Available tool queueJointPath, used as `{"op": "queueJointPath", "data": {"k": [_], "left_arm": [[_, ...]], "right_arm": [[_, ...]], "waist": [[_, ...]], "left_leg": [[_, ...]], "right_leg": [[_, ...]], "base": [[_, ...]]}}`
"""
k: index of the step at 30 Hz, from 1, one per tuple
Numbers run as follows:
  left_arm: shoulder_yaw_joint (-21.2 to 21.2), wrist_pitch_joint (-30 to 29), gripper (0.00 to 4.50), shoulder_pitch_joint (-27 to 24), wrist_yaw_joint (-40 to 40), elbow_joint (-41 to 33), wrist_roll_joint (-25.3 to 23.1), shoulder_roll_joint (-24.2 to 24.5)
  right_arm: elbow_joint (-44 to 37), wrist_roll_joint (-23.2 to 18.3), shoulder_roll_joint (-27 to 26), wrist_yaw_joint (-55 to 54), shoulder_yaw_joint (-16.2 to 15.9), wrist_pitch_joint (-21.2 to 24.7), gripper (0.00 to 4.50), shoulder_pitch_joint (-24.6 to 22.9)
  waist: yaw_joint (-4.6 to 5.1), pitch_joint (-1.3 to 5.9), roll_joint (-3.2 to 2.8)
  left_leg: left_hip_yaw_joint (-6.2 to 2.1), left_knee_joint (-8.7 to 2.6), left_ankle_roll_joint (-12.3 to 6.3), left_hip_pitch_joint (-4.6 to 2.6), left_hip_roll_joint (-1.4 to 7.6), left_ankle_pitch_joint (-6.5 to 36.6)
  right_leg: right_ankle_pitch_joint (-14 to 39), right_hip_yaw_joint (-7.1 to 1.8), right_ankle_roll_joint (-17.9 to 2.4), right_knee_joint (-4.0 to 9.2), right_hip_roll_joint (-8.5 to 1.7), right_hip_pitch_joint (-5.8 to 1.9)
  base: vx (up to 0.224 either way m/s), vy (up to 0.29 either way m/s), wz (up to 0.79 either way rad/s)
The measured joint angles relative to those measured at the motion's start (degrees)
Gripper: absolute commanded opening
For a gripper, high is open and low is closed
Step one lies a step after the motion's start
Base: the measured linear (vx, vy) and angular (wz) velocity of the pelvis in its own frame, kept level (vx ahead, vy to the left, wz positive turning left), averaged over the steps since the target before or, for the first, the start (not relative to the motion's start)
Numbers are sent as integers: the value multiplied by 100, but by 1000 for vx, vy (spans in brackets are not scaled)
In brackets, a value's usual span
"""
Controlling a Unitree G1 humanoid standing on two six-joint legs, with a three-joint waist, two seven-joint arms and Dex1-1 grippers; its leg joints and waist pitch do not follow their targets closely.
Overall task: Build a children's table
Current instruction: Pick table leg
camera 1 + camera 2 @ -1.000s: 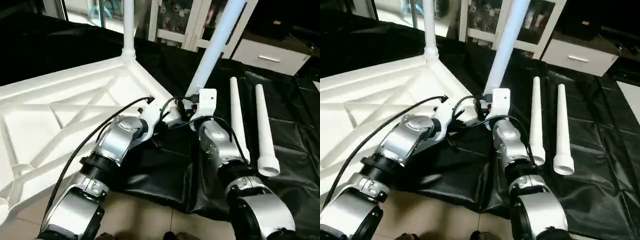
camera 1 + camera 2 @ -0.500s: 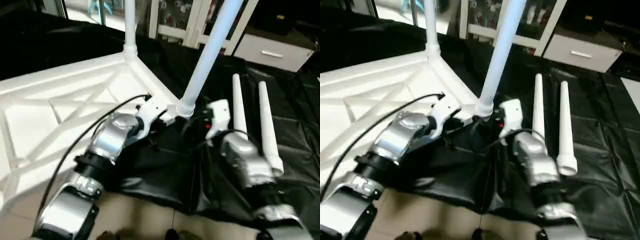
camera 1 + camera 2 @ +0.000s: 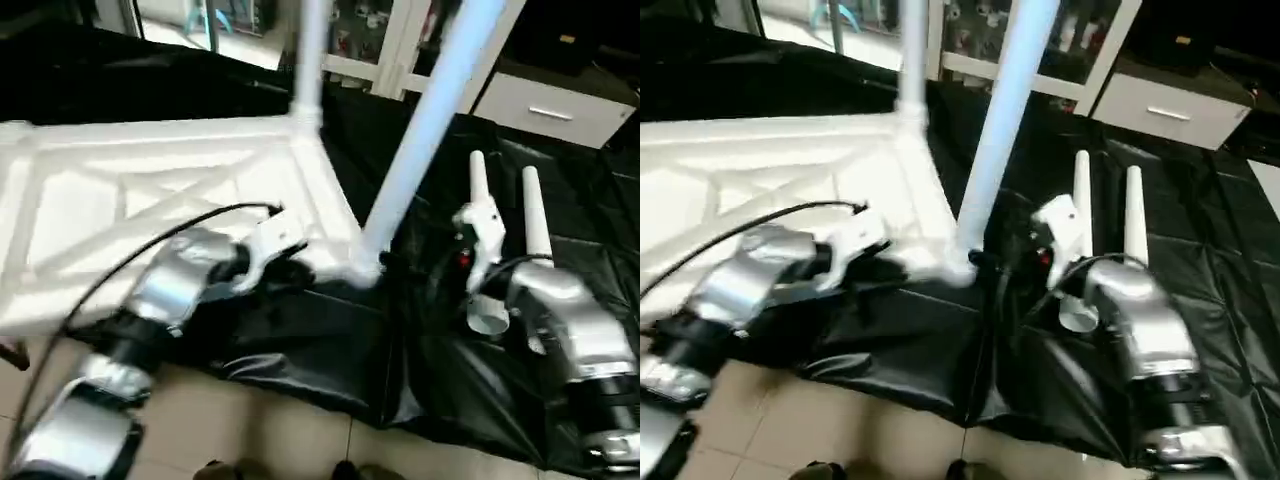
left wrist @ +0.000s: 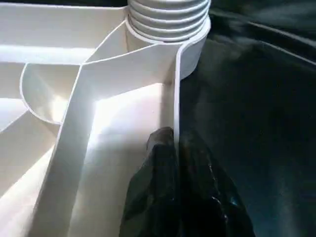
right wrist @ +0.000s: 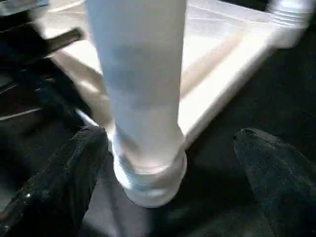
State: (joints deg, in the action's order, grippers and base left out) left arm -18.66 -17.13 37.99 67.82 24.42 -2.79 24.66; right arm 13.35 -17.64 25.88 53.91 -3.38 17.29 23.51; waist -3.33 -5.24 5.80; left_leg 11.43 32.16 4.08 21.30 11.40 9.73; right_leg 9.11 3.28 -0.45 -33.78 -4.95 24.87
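Observation:
The white tabletop (image 3: 150,200) lies upside down, its X ribs facing up. One leg (image 3: 310,50) stands in the far corner socket. Another leg (image 3: 425,140) stands tilted in the near corner socket (image 3: 365,268). Two loose legs (image 3: 535,215) lie side by side on the black cloth to the right. My left gripper (image 4: 175,140) is shut on the tabletop's rim (image 4: 176,94) just beside the near socket. My right gripper (image 5: 170,136) is open, with its fingers (image 5: 74,173) wide apart on either side of the near leg's base (image 5: 145,163) and not touching it.
A black cloth (image 3: 330,340) covers the work table and hangs over its front edge onto the tiled floor (image 3: 250,440). A white drawer unit (image 3: 545,100) and glass-fronted shelves stand behind. My silver right forearm (image 3: 560,320) lies over the loose legs' thick ends.
My right gripper has opened and drawn back from the near leg's base. The left gripper keeps its hold on the rim. The whole picture has shifted.

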Motion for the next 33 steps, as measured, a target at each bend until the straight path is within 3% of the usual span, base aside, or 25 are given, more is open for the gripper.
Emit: {"op": "queueJointPath", "data": {"k": [9,17,29,30,33], "left_arm": [[-120,408,0,-38,391,93,32,168],[-135,483,0,-18,419,181,17,154],[-155,505,0,-18,468,193,16,154],[-158,507,0,-17,478,193,16,154],[-165,512,0,-17,513,204,20,156]], "right_arm": [[-195,186,354,997,-611,-393,444,-134],[301,477,93,928,-774,-873,444,43],[602,396,-260,850,-776,-910,444,158],[602,372,-281,836,-774,-911,419,158],[589,380,-285,841,-778,-939,408,154]], "waist": [[-34,6,9],[-27,9,13],[-40,10,14],[-40,10,14],[-43,10,13]], "left_leg": [[5,54,16,-1,1,14],[4,73,15,-3,3,13],[0,131,16,2,12,14],[0,135,16,3,13,15],[-1,138,16,4,14,15]], "right_leg": [[8,0,-10,-58,-18,-10],[8,0,-10,-85,-20,-6],[9,1,-11,-130,-22,-6],[9,1,-12,-132,-22,-7],[8,2,-12,-133,-22,-8]], "base": [[0,0,0],[0,0,0],[0,0,0],[0,0,0],[0,0,0]]}}
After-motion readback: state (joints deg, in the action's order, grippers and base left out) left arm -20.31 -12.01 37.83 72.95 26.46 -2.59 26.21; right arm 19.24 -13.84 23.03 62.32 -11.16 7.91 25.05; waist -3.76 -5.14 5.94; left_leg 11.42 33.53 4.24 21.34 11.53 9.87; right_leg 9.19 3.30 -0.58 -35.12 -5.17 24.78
